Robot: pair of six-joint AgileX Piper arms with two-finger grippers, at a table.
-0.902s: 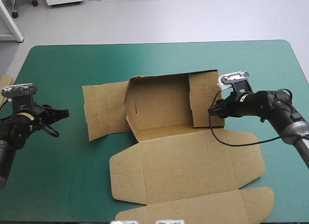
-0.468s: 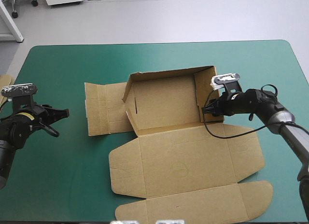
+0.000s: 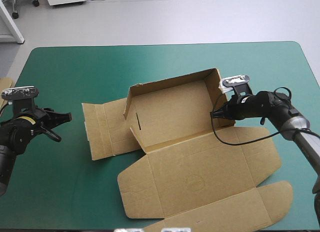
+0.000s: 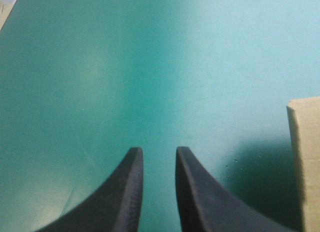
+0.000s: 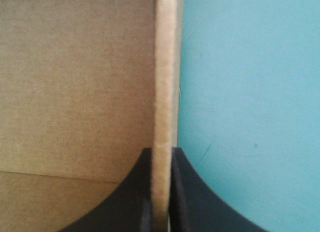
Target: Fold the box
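The brown box (image 3: 170, 114) lies mid-table with its back wall and right wall (image 3: 214, 89) raised. Its lid (image 3: 200, 177) lies flat toward the near edge, and a side flap (image 3: 105, 127) lies flat on the left. My right gripper (image 3: 219, 113) is shut on the right wall's upright edge. In the right wrist view the board edge (image 5: 165, 82) runs straight up from between the fingers of the right gripper (image 5: 161, 159). My left gripper (image 3: 64, 118) hovers left of the flap, apart from it. Its fingers stand open over bare cover (image 4: 155, 154), with a box corner (image 4: 305, 162) off to one side.
An edge of more brown board (image 3: 4, 83) shows at the table's left edge. The lid's rounded tuck flap (image 3: 270, 197) reaches the near right of the teal-green cover (image 3: 75, 67). Bare cover lies behind the box and at the far left.
My right gripper has shut on the box's right wall, which stood open-fingered just before. The whole box has swung slightly, its lid shifting right. The left arm has not moved.
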